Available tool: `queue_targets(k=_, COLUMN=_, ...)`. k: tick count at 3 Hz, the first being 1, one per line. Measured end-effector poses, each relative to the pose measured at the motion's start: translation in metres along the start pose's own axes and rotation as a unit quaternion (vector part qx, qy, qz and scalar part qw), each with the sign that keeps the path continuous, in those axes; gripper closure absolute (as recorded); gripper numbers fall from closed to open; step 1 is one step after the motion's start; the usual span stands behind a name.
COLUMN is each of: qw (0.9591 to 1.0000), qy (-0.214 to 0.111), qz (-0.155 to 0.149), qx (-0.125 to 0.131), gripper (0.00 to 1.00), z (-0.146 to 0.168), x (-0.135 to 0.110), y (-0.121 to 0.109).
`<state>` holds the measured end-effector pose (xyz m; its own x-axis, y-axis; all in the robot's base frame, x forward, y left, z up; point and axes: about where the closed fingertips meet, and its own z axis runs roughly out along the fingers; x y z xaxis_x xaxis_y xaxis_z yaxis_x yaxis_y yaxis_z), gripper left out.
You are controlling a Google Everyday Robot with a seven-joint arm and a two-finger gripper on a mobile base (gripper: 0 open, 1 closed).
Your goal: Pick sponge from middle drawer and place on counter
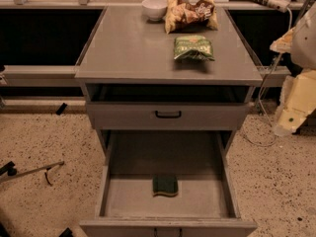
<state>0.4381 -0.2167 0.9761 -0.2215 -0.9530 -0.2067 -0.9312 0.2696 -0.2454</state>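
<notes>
Right of the counter hangs the end effector, state unclear; green bag, bowl on top.

Green bag, brown bag: print unreadable

Sponge lies on the open middle drawer floor; my arm hangs at right, gripper in sight.

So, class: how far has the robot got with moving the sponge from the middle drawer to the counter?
Done: the middle drawer stands open. In hand: nothing; the sponge lies on the drawer floor, and the gripper is off at the right edge, beside the cabinet. Left: reach in, grasp, lift, and set it on the counter.
</notes>
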Motion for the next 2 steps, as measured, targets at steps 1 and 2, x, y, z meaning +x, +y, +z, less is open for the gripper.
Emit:
queue_targets(k=1, qw=1.0, qy=0.0, qz=0.0, qx=0.0, gripper=0.0, z=0.0, x=0.0, y=0.0)
queue_targets(k=2, qw=1.0, qy=-0.007, qz=0.003, qx=0.0, gripper=0.0, z=0.0047, x=-0.0001, y=0.0016)
